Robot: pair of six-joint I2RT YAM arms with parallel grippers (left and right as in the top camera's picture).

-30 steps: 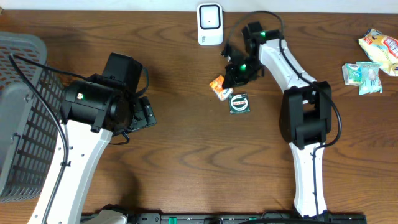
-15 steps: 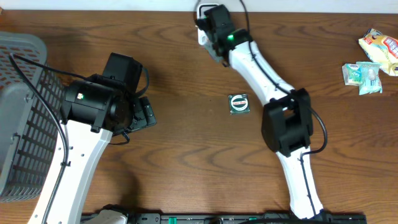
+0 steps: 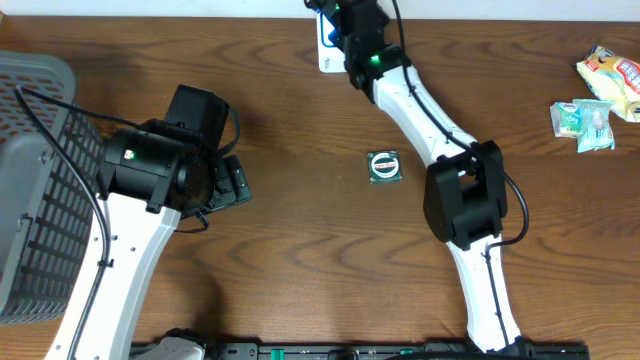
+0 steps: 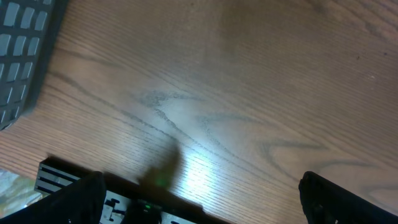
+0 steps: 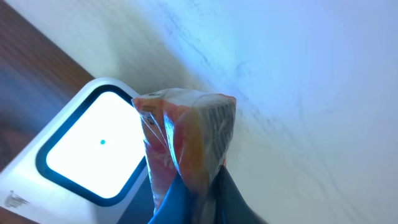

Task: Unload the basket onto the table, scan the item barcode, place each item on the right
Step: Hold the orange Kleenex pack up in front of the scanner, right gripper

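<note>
The right pincer (image 5: 196, 198) has carried the orange packet (image 5: 186, 134) (clamped) to the scanner (image 5: 90, 152).

I am working what looks like a mock shop checkout: a white barcode scanner (image 5: 93, 155) with a lit window, an orange wrapped packet (image 5: 186, 137) just before it, a grey grid basket (image 3: 40, 200) at the left and bagged snacks (image 3: 612, 72) at the right of a wooden table (image 3: 300, 260).
</note>
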